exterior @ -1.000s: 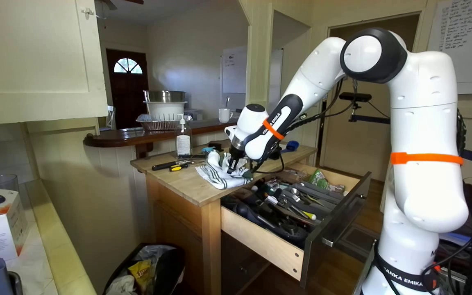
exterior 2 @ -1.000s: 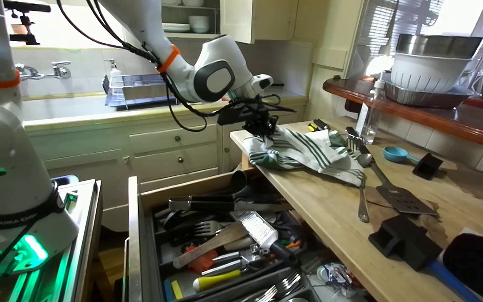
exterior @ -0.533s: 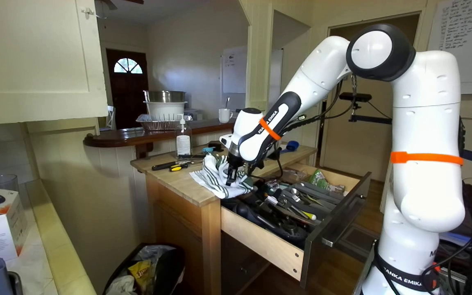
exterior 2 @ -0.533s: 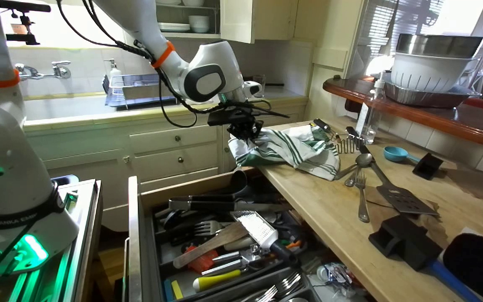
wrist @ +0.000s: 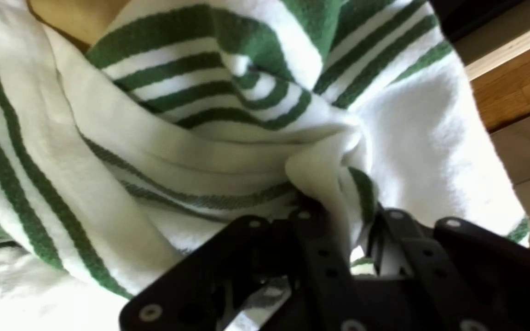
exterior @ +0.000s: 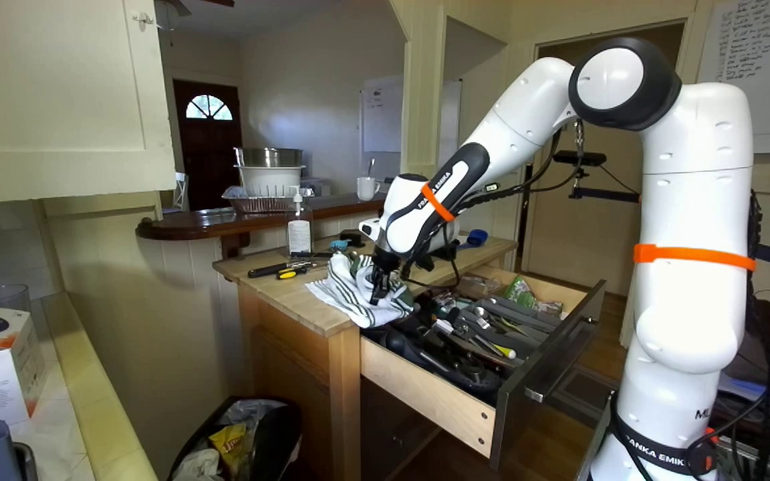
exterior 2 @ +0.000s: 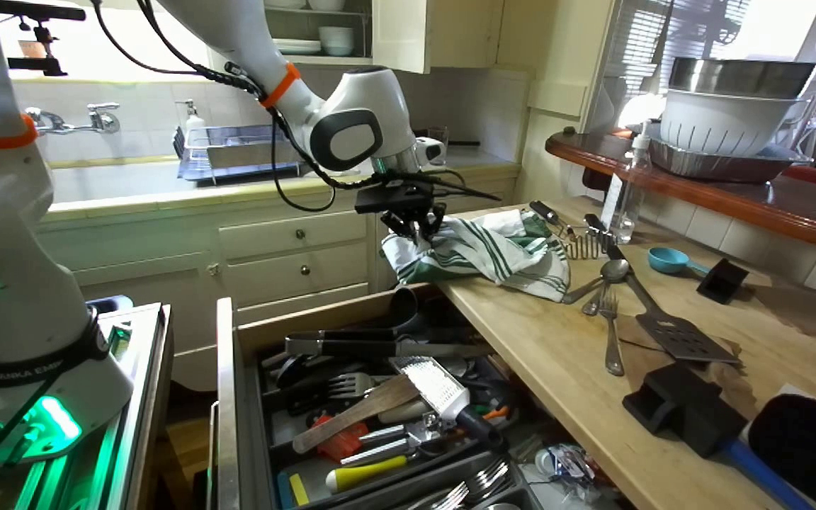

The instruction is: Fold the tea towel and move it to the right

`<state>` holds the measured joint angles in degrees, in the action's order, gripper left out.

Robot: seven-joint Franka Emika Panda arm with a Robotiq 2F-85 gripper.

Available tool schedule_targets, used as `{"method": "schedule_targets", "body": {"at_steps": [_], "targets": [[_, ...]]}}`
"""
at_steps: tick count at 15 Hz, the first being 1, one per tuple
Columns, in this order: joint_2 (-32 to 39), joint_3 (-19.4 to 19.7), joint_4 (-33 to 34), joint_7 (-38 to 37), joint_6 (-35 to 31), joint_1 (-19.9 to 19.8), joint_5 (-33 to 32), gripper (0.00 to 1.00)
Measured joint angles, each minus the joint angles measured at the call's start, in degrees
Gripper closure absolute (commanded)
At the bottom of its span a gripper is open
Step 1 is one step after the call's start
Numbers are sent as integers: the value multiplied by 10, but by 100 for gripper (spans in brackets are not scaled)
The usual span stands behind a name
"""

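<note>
- The claw (wrist: 350, 215) is opening around a bunched fold of the tea towel (exterior 2: 500, 248); in the wrist view the fabric rises between its two fingers (wrist: 325, 262).
- The tea towel, white with green stripes, lies rumpled on the wooden bench (exterior 2: 521, 319), at the edge alongside the drawer (exterior: 418, 387), part of it reaching past that edge in both exterior views.
- The white robot arm (exterior: 512, 127) comes down to the towel from above, the claw pointing into it.
- Just beside the towel, in an exterior view, lies a potato masher (exterior 2: 581, 248) with a wavy wire head; I cannot tell whether the two touch.
- Near the towel lie a spoon (exterior 2: 614, 270) and a fork (exterior 2: 613, 333).
- Below the towel the drawer stands open; in it are a hand grater (exterior 2: 436, 386) with a black handle, a wooden spatula (exterior 2: 365, 412) and a yellow-handled tool (exterior 2: 365, 473).
- Past the spoon from the towel lies a dark slotted turner (exterior 2: 684, 334).
- A light blue measuring cup (exterior 2: 666, 260) rests farther from the towel.
- A clear pump bottle (exterior: 300, 234) stands upright on the bench, between the towel and the raised ledge (exterior: 184, 226).
- On the ledge, higher than the towel and well apart from it, a white colander (exterior 2: 723, 127) sits in a foil tray (exterior 2: 705, 161), a steel bowl (exterior 2: 741, 76) on top.
- Farthest from the towel, a dish rack (exterior 2: 238, 152) stands on the tiled counter (exterior 2: 132, 195).
</note>
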<state>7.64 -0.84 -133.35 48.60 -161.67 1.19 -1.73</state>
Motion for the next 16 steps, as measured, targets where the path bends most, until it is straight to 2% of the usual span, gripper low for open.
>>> {"method": "schedule_targets", "body": {"at_steps": [5,6,9,12,16], "targets": [[-13,-25,34,-21,26,-21,86,5],[-23,-26,48,-35,36,-22,103,1],[-51,-12,96,-104,73,-28,110,0],[-60,18,137,-158,106,-45,111,0],[-51,57,166,-170,156,-79,170,0]]}}
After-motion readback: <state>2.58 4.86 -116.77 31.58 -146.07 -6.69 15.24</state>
